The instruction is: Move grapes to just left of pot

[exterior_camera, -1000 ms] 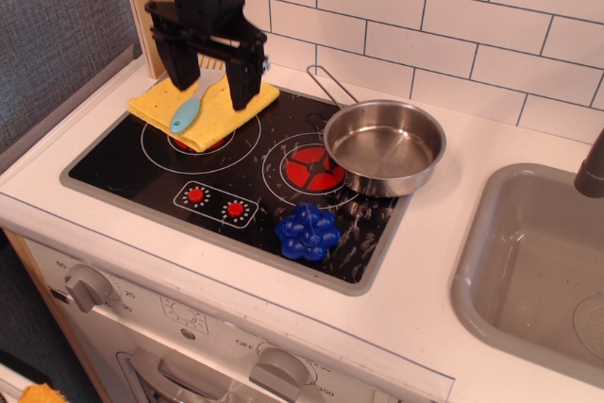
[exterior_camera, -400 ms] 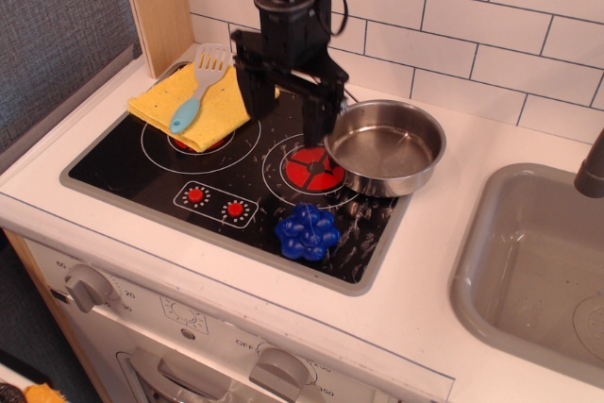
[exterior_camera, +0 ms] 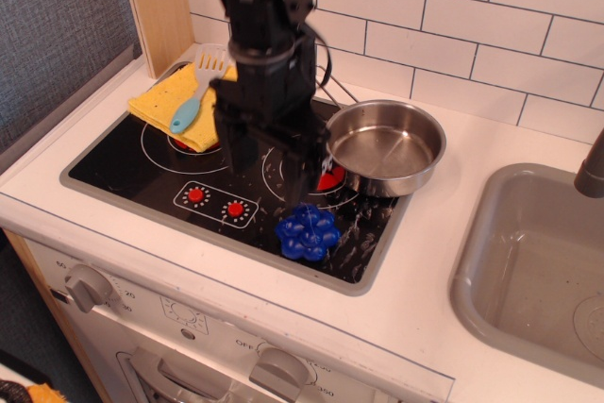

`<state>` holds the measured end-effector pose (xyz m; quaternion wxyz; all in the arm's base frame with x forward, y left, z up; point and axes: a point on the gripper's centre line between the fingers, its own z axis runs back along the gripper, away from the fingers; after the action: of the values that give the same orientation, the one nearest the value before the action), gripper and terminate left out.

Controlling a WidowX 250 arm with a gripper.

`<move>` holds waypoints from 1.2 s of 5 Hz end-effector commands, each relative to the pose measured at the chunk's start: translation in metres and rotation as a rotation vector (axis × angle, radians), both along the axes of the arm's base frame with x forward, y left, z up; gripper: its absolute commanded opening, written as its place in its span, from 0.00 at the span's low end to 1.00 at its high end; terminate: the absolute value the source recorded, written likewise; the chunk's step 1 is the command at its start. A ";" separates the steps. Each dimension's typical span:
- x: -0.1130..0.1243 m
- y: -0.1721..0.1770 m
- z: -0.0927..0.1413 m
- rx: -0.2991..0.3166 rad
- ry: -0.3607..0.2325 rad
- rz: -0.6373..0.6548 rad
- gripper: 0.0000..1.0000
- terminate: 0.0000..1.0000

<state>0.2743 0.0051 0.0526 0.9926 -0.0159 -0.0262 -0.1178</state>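
The grapes (exterior_camera: 308, 230), a small bright blue bumpy toy cluster, lie on the black stovetop near its front edge, in front of and a little left of the pot. The pot (exterior_camera: 385, 146), a shiny shallow steel pan with a thin wire handle, sits on the right rear burner. My black gripper (exterior_camera: 268, 173) hangs open and empty over the stovetop, just behind and left of the grapes and left of the pot. Its two fingers point down and stand apart.
A yellow cloth (exterior_camera: 179, 101) with a light-blue-handled spatula (exterior_camera: 192, 101) lies on the left rear burner. A grey sink basin (exterior_camera: 538, 271) is at the right. A wooden post (exterior_camera: 156, 7) and white tiled wall stand behind the stove (exterior_camera: 113, 162).
My gripper has travelled from over the yellow cloth at the back left, across to the pot's left side, then forward and down toward the grapes. The grapes and pot have not moved.
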 end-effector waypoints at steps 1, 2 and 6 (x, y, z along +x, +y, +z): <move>-0.005 -0.023 -0.013 0.011 -0.033 -0.065 1.00 0.00; -0.001 -0.039 -0.015 0.027 -0.062 -0.087 1.00 0.00; 0.018 -0.037 0.002 0.035 -0.101 -0.060 0.00 0.00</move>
<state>0.2876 -0.0335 0.0388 0.9886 0.0044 -0.0413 -0.1450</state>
